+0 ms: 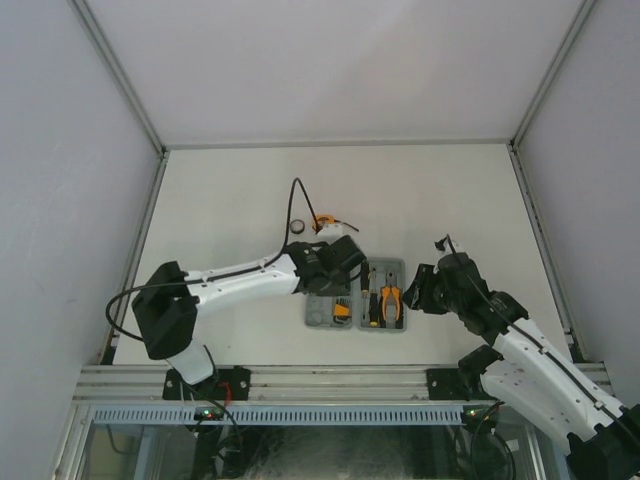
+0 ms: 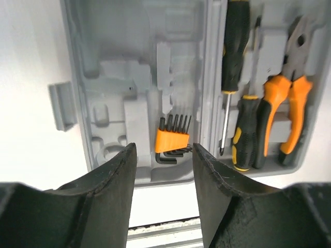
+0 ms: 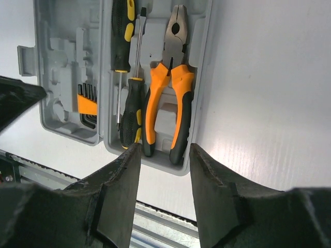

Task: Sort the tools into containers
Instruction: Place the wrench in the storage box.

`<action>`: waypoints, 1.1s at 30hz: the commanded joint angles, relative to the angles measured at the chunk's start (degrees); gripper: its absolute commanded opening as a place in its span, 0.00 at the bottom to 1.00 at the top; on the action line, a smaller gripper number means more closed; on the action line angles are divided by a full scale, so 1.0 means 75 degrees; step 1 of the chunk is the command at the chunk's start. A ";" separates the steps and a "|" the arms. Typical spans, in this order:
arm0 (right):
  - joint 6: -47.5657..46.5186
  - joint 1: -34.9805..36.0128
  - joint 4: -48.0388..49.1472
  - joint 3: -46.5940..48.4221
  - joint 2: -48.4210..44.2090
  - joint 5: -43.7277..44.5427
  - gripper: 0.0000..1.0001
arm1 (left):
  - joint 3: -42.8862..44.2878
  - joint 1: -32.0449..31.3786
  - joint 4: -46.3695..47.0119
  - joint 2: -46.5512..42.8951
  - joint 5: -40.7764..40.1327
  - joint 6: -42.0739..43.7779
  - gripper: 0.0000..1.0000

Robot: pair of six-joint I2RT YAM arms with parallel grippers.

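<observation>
The grey tool case (image 1: 314, 320) lies open near the table's front edge. Its left half (image 2: 119, 46) holds the orange hex-key set (image 2: 172, 139). In the right half (image 3: 201, 67) lie two black-and-yellow screwdrivers (image 3: 122, 31) (image 3: 132, 116) and the orange-handled pliers (image 3: 170, 98). Behind the case, the orange tape measure (image 1: 325, 222) and a small black ring (image 1: 297, 228) rest on the table. My left gripper (image 2: 164, 155) hovers open over the case's left half, just above the hex keys, holding nothing. At the case's right side, my right gripper (image 3: 164, 152) is also open and empty.
White walls enclose the table on three sides. A metal rail (image 1: 340, 380) runs along the near edge just in front of the case. A black cable (image 1: 296, 200) loops up from the left arm near the tape measure.
</observation>
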 commanded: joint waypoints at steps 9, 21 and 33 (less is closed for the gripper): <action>0.0258 -0.0069 -0.0136 0.0266 -0.0311 0.0118 0.43 | 0.0586 0.2258 -0.0091 -0.1403 -0.0454 0.2201 0.53; 0.0536 -0.0077 -0.0426 0.0292 -0.0605 0.0045 0.43 | 0.1230 0.4341 0.0513 0.0252 0.0857 0.3463 0.49; 0.0479 -0.0080 -0.0540 0.0295 -0.0592 0.0009 0.43 | 0.2623 0.4825 0.0544 0.1880 0.1016 0.3815 0.44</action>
